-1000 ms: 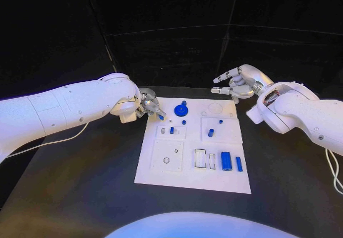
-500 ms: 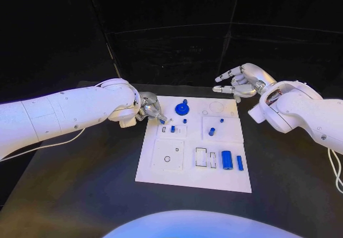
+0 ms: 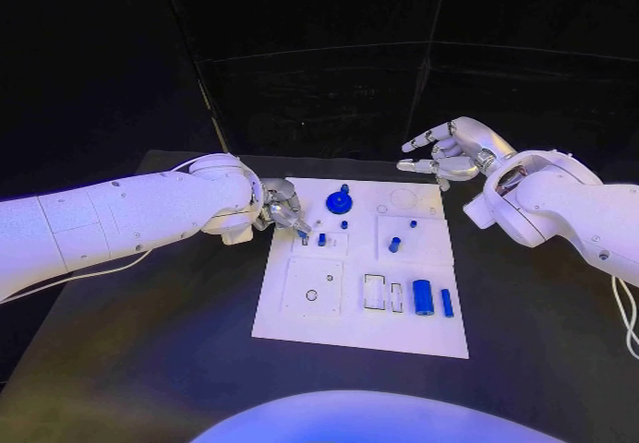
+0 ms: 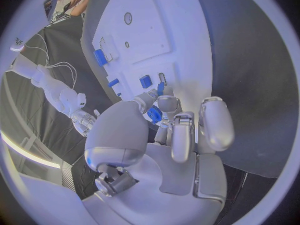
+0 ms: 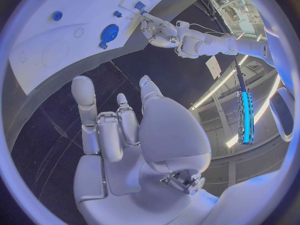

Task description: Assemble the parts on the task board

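Black table (image 3: 160,369) carries the white task board (image 3: 319,328) at centre frame. At the board's upper left edge the left hand (image 3: 283,209) hovers, fingers curled; the left wrist view shows a small blue part (image 4: 154,115) at its fingertips, though whether it is pinched I cannot tell. Seating seems next, needing careful alignment. Upper right, the right hand (image 3: 451,154) waits, fingers spread, holding nothing. Blue gear (image 3: 338,202) sits upper centre.
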{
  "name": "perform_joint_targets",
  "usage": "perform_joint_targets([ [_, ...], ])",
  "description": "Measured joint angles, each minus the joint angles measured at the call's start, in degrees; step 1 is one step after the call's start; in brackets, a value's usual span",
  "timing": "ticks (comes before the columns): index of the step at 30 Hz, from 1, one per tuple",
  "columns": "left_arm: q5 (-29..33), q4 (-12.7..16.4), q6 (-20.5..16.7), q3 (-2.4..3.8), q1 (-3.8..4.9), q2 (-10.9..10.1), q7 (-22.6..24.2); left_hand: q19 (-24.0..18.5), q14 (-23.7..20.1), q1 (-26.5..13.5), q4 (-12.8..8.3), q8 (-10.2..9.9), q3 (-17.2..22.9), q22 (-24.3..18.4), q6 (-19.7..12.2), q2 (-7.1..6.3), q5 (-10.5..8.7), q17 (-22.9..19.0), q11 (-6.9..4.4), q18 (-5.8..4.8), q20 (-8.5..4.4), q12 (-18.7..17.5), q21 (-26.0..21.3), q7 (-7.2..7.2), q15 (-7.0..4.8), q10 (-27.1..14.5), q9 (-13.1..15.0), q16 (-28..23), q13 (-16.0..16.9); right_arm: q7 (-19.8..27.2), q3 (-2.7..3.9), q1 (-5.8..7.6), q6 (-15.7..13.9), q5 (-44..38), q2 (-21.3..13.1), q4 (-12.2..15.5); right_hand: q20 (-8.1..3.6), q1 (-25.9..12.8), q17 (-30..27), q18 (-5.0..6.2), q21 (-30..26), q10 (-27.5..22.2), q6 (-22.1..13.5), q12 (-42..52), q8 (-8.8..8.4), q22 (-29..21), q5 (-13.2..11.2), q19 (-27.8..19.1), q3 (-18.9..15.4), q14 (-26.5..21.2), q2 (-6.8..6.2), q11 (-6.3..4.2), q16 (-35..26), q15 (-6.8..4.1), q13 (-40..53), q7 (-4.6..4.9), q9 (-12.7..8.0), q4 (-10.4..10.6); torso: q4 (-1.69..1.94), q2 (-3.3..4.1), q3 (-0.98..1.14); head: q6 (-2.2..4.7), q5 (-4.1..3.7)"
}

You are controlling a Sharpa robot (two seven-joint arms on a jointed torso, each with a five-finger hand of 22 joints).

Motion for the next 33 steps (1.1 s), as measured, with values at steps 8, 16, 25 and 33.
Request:
perform_joint_targets([
  [8, -0.8, 1.0, -0.1, 0.0, -0.25, -0.1, -0.4, 0.0, 0.0, -0.1, -0.6, 0.0, 0.6, 0.0, 0.0, -0.17, -0.04, 0.0, -0.01, 0.0, 0.0, 0.0, 0.0, 0.0, 0.0, 0.0, 0.0, 0.0, 0.0, 0.0, 0.0, 0.0, 0.1, 0.0, 0.0, 0.0, 0.0, 0.0, 0.0, 0.0, 0.0, 0.0, 0.0, 0.0, 0.0, 0.0, 0.0, 0.0, -0.1, 0.0, 0.01, 0.0, 0.0, 0.0, 0.0, 0.0, 0.0, 0.1, -0.02, 0.01, 0.02, 0.04, 0.04],
  [16, -1.0, 1.2, -0.3, 0.0, -0.36, -0.2, -1.1, 0.0, 0.0, 0.0, -0.6, 0.0, 0.6, 0.0, 0.0, -0.1, 0.02, 0.0, 0.03, 0.0, 0.0, 0.0, 0.0, 0.01, 0.0, 0.0, 0.0, 0.0, 0.0, 0.0, 0.0, 0.0, 0.1, 0.0, 0.0, -0.1, 0.0, -0.3, 0.0, 0.0, 0.0, 0.0, 0.0, 0.0, 0.0, 0.0, 0.0, 0.0, -0.2, 0.0, 0.31, 0.0, 0.0, 0.0, 0.0, 0.0, 0.0, 0.2, -0.02, 0.01, 0.02, -0.07, 0.05],
  [25, -1.1, 1.5, -0.1, -0.01, -0.39, -0.3, -1.9, 0.0, 0.0, 0.1, -0.6, -0.1, 0.6, 0.0, 0.0, 0.0, 0.01, 0.0, 0.04, 0.0, 0.0, 0.0, 0.0, 0.02, 0.0, 0.0, 0.0, 0.0, 0.0, 0.0, 0.0, 0.0, 0.2, 0.0, 0.1, -0.2, 0.0, -0.3, 0.0, 0.0, 0.0, 0.0, 0.0, 0.0, 0.0, 0.0, 0.0, 0.0, -0.2, 0.0, 0.31, 0.0, 0.0, 0.0, 0.0, 0.0, 0.0, 0.2, -0.02, 0.01, 0.01, -0.13, 0.1],
  [33, -1.1, 1.5, 0.1, 0.0, -0.4, -0.1, -2.3, 0.0, 0.0, 0.1, -0.6, -0.1, 0.6, 0.0, 0.1, 0.03, 0.01, 0.0, 0.05, 0.0, 0.0, 0.0, 0.0, 0.1, 0.0, 0.0, -0.1, 0.0, 0.0, 0.0, 0.0, 0.0, 0.2, 0.0, 0.2, -0.2, 0.0, -0.3, 0.0, 0.0, 0.0, 0.0, 0.0, 0.0, 0.0, 0.0, 0.0, 0.0, -0.2, 0.0, 0.3, 0.0, 0.0, 0.0, 0.0, 0.0, 0.0, 0.2, -0.02, -0.02, 0.01, -0.15, 0.18],
])
